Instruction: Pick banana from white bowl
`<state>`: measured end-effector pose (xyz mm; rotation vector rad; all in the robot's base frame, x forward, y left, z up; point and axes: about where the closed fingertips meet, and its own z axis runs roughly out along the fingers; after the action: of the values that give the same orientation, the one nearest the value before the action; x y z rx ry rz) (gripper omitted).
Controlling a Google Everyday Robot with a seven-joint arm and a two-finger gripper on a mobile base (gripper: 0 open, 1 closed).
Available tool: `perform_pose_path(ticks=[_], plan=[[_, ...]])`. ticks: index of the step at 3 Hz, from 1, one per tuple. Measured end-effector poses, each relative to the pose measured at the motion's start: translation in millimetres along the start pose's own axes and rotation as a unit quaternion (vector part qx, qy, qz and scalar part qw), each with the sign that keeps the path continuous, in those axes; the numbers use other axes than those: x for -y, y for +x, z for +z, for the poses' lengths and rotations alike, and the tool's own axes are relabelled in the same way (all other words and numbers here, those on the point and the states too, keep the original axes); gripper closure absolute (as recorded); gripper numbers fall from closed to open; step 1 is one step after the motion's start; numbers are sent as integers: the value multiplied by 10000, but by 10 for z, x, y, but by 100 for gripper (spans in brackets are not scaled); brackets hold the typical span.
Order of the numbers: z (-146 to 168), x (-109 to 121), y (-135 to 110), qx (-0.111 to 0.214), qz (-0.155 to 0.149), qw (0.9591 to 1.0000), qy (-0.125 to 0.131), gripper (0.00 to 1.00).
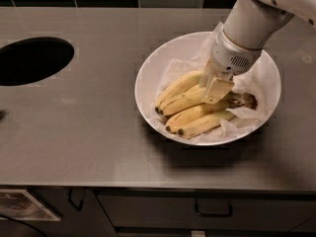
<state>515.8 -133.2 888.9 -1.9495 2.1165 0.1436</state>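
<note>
Grey counter [94, 127]; end effector [216, 92] at curved banana [197, 113] in round white bowl [160, 58].

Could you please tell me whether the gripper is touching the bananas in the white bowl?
Cannot tell. The camera view shows the gripper overlapping the bananas with no visible gap, but this angle cannot confirm contact.

My arm [259, 16] runs from upper-right corner down & left. Wrist [231, 58], w/ grey vented collar, sits right of ctr. My pincer [216, 87] hangs just below it, pointing down-left, approx mid-height, right of frame ctr.
</note>
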Motion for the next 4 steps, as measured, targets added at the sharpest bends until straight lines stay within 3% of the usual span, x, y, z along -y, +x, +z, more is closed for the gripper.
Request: perform_pose_path(ticks=[1, 2, 4], plan=[[-95, -17, -2, 364, -104, 9991, 164, 100], [-321, -85, -56, 1051, -429, 9921, 531, 100], [-828, -288, -217, 1793, -1147, 9688, 1270, 100]])
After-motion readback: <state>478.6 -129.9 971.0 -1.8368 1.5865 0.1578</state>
